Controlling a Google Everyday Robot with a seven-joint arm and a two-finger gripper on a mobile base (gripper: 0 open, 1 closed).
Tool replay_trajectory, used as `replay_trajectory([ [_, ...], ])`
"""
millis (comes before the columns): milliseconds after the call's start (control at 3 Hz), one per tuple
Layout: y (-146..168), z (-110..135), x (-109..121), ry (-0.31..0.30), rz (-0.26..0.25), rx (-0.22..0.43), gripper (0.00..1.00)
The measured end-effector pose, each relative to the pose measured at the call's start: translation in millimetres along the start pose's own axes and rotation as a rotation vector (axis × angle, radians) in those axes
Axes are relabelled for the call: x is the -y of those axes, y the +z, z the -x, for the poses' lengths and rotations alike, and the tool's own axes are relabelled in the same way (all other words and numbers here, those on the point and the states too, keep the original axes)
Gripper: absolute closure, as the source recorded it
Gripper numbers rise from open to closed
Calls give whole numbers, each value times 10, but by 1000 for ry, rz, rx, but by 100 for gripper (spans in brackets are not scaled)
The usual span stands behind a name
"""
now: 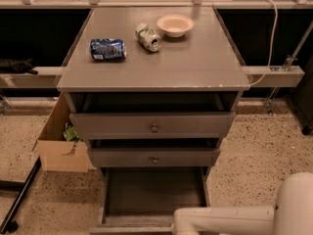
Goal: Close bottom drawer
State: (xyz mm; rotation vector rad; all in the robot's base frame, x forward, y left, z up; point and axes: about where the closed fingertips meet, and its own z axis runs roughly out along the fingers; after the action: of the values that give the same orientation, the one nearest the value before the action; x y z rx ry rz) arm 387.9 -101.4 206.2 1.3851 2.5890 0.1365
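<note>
The bottom drawer (154,195) is pulled far out of the grey cabinet, its long shallow box open to view and its front edge at the frame's bottom. My white arm (244,217) reaches in from the lower right, its end just over the drawer's front right corner. The gripper itself is below the frame's edge and out of view. Above it sit the mid-width drawer (154,156) and the widest drawer (152,125), each with a small knob, both slightly out.
On the cabinet top (195,58) lie a blue can (107,49), a green-white can (148,36) and a pale bowl (175,25). A cardboard box (61,141) stands on the speckled floor at the left. A black bar (19,199) lies lower left.
</note>
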Motion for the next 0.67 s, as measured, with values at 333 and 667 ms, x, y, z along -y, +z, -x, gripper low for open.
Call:
replay_trajectory([
  [333, 223, 110, 591, 72, -30, -48, 100],
  [667, 245, 98, 504, 75, -36, -50, 100],
])
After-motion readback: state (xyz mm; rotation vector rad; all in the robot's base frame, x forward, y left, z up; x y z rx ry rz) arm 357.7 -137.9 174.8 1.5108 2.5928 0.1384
